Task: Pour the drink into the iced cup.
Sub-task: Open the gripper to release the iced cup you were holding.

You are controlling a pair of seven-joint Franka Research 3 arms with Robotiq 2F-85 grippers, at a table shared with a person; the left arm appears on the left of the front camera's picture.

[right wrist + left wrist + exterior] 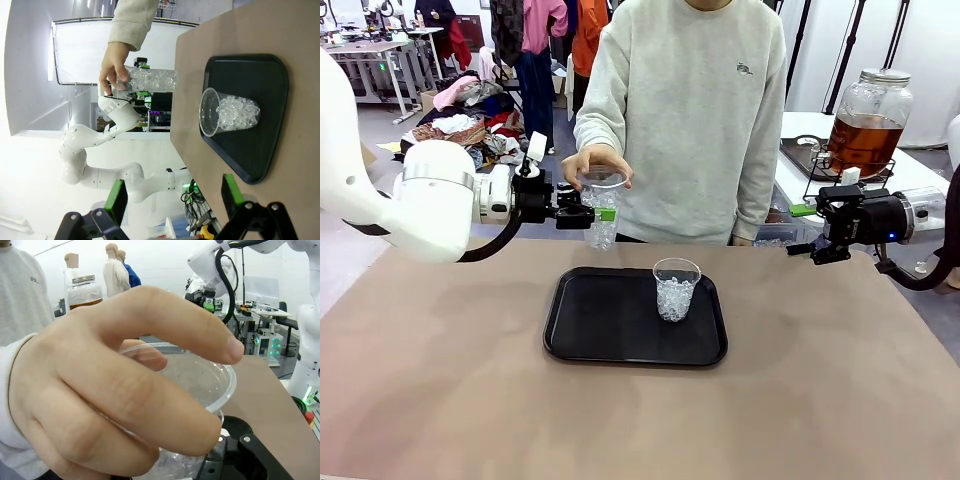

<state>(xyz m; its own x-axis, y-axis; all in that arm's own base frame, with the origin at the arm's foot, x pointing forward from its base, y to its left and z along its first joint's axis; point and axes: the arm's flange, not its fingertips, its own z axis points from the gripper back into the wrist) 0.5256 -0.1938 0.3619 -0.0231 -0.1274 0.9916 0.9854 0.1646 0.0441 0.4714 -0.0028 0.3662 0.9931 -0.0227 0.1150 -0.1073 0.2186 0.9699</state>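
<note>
At left, our left gripper (pixel 599 215) is clamping narrow on the side of a raised cup (pixel 602 236) of ice, holding it upright above the table's (pixel 460 400) far edge. The person's hand (pixel 595 164) is grasping the same cup by its rim from above. We are reading this as a handover, though we cannot tell which way it is going.

At centre, a second cup (pixel 676 290) of ice is standing upright on the black tray (pixel 582 332), with no drink in it.

At right, our right gripper (pixel 804 229) is hovering with jaws wide and empty, well apart from the tray. Farther right and behind it, the drink (pixel 863 142) is sitting amber in the lidded jar (pixel 872 95) on a side table, with neither arm touching it. We are judging the pour as not yet begun.

Next, we are expecting one party to let go cleanly. A cup and the jar are then needing to meet, with the cup kept level so no ice spills.
</note>
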